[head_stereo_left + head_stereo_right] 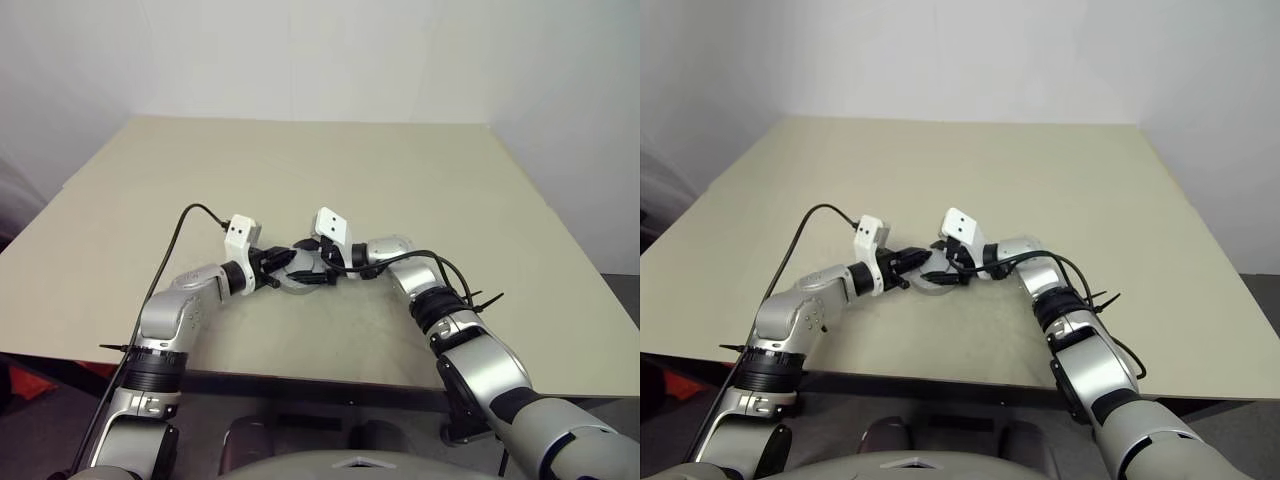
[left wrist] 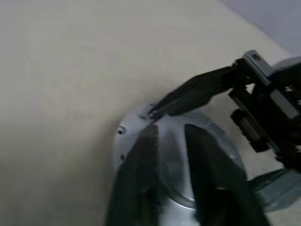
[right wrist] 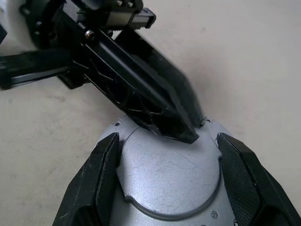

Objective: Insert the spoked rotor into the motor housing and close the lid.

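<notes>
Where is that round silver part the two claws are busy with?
The silver disc lies on the tan table near its front edge, between the grippers: the right gripper straddles it with open fingers, and the nearly shut left gripper touches its top.

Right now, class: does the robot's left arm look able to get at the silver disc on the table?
Probably yes. The left end effector, nearly shut, rests its tip on the silver disc. The right end effector sits at the disc's sides, leaving its top free.
</notes>
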Robot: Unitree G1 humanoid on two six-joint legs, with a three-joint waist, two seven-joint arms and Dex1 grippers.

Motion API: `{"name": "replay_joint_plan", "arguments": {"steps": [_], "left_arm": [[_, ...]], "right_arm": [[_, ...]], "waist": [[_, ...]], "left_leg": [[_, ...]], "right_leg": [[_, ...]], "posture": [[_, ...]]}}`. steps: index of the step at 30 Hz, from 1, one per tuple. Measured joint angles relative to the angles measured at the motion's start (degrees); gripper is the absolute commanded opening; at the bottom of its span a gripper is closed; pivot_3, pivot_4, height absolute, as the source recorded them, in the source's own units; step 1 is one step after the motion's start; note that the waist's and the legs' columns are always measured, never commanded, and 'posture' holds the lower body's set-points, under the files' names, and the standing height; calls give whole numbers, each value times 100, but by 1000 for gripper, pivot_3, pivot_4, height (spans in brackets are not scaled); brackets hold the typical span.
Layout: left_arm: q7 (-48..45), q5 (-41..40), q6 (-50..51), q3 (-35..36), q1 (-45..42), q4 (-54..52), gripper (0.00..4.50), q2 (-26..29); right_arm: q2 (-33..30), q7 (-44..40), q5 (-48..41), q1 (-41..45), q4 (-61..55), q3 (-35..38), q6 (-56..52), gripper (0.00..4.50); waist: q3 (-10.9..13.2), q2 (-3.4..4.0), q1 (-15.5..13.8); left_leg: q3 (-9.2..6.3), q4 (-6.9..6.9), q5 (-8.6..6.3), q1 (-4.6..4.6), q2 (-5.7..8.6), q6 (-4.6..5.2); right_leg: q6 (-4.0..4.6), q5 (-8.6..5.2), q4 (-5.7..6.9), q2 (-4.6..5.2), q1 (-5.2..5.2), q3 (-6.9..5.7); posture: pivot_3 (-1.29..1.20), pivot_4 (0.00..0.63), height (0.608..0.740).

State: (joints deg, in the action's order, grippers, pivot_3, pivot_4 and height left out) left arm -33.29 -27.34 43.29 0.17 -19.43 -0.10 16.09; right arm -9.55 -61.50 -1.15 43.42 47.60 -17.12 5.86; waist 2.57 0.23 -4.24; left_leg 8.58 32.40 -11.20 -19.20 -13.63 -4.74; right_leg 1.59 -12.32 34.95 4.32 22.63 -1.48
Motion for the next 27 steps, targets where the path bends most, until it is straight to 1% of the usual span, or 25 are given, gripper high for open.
{"name": "replay_joint_plan", "arguments": {"steps": [3,8,11,13,15,17,27], "left_arm": [[45,-283,348,173,-31,-4,36,-89],[438,-399,894,406,-292,196,36,-178],[583,-405,1155,429,-398,219,36,-171],[632,-412,1629,390,-643,290,36,-84],[625,-440,1996,374,-781,355,36,-14],[598,-514,2187,387,-793,360,36,-16],[425,-770,2621,444,-776,350,36,-11]], "right_arm": [[-2,7,0,-5,0,1,0,3182],[-1,33,0,-18,-3,-2,4,3182],[-2,39,0,-36,-3,-2,5,3182],[-3,53,2,-42,-3,-7,3,3182],[-4,68,4,-54,-2,-39,-2,3182],[-9,67,4,-70,-1,-48,-11,3182],[-17,69,4,-71,-64,-60,-160,3182]], "waist": [[-1,1,2],[-4,7,5],[-14,20,6],[-22,21,4],[-45,48,9],[-66,68,10],[-79,74,11]], "left_leg": [[1,0,0,1,1,0],[0,-3,0,6,2,0],[0,-5,0,14,3,1],[-1,-7,0,17,3,1],[-1,-8,-1,17,8,1],[0,-11,-2,21,14,3],[-2,-19,-4,22,15,7]], "right_leg": [[0,0,-10,0,-5,0],[-2,-1,-13,0,-10,-1],[-3,-2,-20,1,-21,-2],[-5,-3,-20,1,-24,-5],[-6,-3,-27,4,-25,-3],[-17,-10,-28,8,-32,-1],[-31,-19,-41,8,-35,-3]], "posture": [[0,0,740],[0,0,740],[0,0,740],[0,0,740],[0,0,740],[0,0,740],[0,0,740]]}}
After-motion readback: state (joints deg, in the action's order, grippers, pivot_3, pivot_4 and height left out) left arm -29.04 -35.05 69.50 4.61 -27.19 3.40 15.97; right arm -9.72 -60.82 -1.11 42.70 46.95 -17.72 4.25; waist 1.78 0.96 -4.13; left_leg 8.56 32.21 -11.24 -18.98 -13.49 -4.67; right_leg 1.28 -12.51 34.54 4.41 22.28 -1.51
